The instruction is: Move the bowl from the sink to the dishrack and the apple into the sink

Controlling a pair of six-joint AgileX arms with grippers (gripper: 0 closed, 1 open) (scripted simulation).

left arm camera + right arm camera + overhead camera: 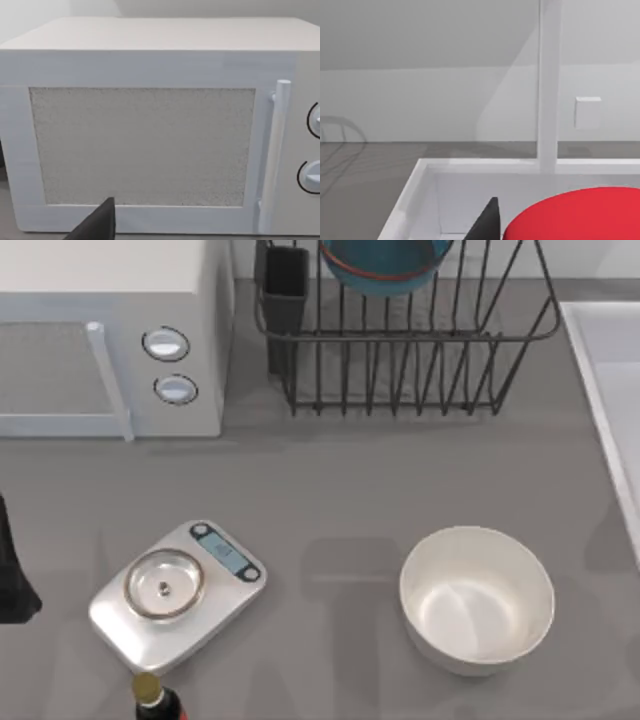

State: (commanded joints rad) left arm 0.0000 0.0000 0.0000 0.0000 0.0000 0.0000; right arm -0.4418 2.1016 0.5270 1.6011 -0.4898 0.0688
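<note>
- The teal-blue bowl (385, 265) sat in the dark wire dishrack (405, 350) at the worktop's (330, 480) far edge, its reddish-brown band showing between the upright tines.
- The dark cutlery cup (285, 295) stood at the rack's left corner, just beside the microwave (110, 335).
- The sink (610, 390) lay along the worktop's right edge, its raised pale rim running toward the near side.
- In the right wrist view the red apple (580, 215) sat large and close, right beside a dark fingertip (487, 222) of the right arm's gripper, above the sink's (415, 195) white walls. Whether those jaws had hold of the apple, or how wide they stood, I cannot tell.
- The left arm (12, 570) was at the worktop's left edge, a dark shape beside the kitchen scale (178, 590).
- In the left wrist view one dark fingertip (97, 225) of the left arm's gripper showed in front of the white microwave (150, 125), with its door, handle and two knobs facing the camera. The state of those jaws I cannot tell either.
- A glossy white bowl (477, 598) stood upright toward the near right of the worktop, well apart from the scale.
- A dark bottle (152, 702) with a pale cap stood at the near edge, just beside the scale.
</note>
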